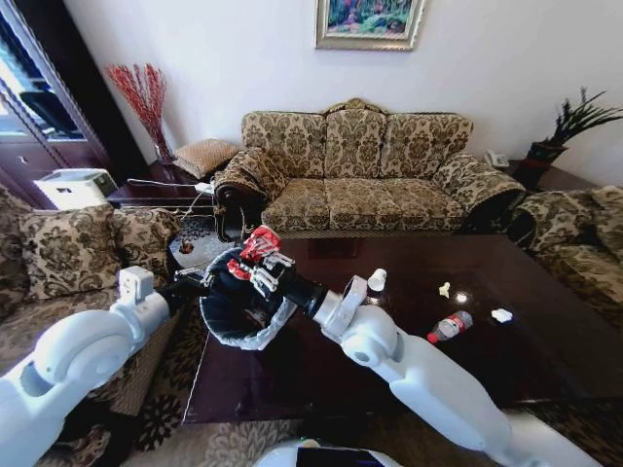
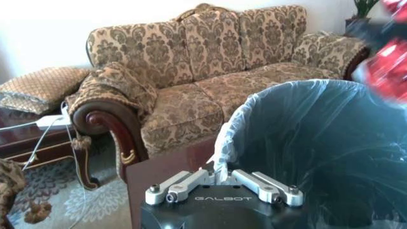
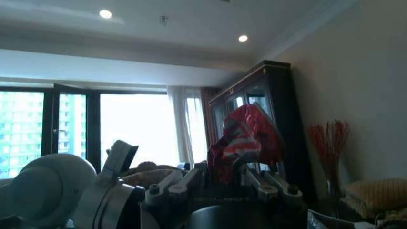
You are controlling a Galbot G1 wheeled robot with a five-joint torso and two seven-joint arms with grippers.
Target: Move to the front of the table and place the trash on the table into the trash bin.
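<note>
R end effector is gripping red wrapper, holding it just above trash bin at table corner | L end effector is clamping bin rim w/ liner | advice: release only when wrapper is over bin mouth centre, keep bin steady | bottle, cup, paper bits are lying on table, bottle and cup close beside R arm

Trash bin cut off, wrapper blurred
</note>
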